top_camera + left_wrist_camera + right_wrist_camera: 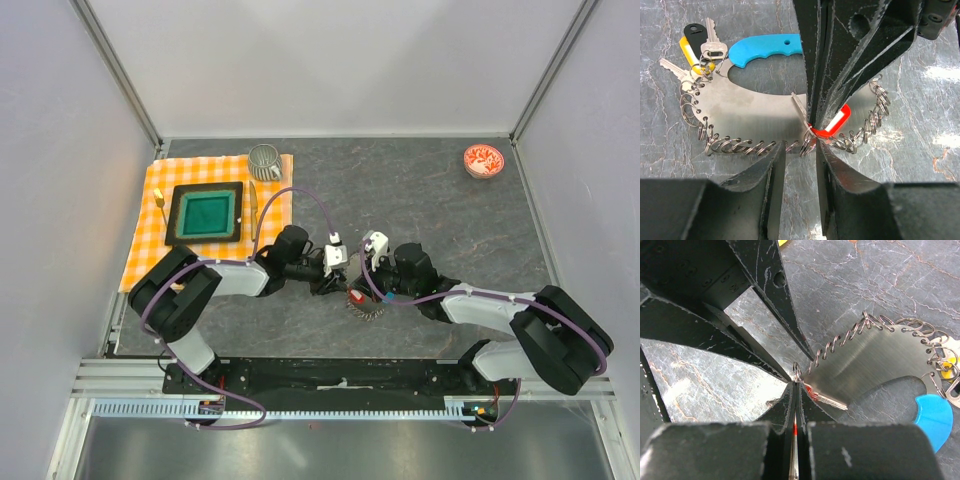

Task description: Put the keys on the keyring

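Observation:
The keyring (755,115) is a curved metal plate edged with several split rings, with a blue plastic tag (765,47). It lies at table centre (367,308). Keys with yellow (690,52) and black (695,32) heads hang on rings at its blue end. My right gripper (796,385) is shut on the red-headed key (835,125), held at the plate's ringed edge; its blade (832,401) lies over the plate. My left gripper (801,150) is open, its fingertips either side of a ring beside the red key. Both grippers meet in the top view (345,287).
An orange checked cloth (150,215) at the back left holds a green square dish (205,212), a metal mug (264,161) and yellow-handled cutlery (160,205). A red-and-white bowl (483,159) stands at the back right. Grey walls enclose the table.

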### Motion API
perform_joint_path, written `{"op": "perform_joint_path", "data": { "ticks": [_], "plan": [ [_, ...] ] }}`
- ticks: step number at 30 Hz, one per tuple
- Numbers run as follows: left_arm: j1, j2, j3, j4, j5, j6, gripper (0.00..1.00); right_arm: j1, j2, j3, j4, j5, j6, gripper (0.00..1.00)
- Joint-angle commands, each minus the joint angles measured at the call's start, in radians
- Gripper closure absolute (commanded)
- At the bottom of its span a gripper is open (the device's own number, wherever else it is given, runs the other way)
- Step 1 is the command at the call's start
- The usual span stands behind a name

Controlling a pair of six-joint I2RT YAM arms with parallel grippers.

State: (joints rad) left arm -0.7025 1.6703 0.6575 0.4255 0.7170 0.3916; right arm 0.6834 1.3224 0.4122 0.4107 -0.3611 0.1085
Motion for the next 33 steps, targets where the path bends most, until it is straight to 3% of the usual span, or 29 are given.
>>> {"op": "perform_joint_path", "data": {
  "ticks": [1,12,23,26,31,33],
  "plan": [
    [0.0,0.006,0.031,-0.016,0.029,0.061,0.64,-0.001,-0.031,-0.004,0.074,-0.018,0.002,1.0],
    [0.0,0.005,0.044,-0.073,0.041,0.075,0.73,-0.001,-0.045,-0.012,0.083,-0.007,0.007,1.0],
    [-0.002,0.003,0.051,-0.053,0.075,0.053,0.72,-0.001,-0.029,-0.009,0.089,-0.018,0.008,1.0],
    [0.0,0.005,0.054,-0.053,0.078,0.056,0.76,-0.001,-0.029,-0.009,0.089,-0.013,0.008,1.0],
    [0.0,-0.004,0.051,-0.065,0.078,0.053,0.98,-0.001,-0.032,-0.009,0.085,-0.006,0.008,1.0],
    [-0.002,-0.012,0.051,-0.071,0.075,0.052,0.98,-0.001,-0.034,-0.009,0.08,-0.003,0.008,1.0]
  ]
}}
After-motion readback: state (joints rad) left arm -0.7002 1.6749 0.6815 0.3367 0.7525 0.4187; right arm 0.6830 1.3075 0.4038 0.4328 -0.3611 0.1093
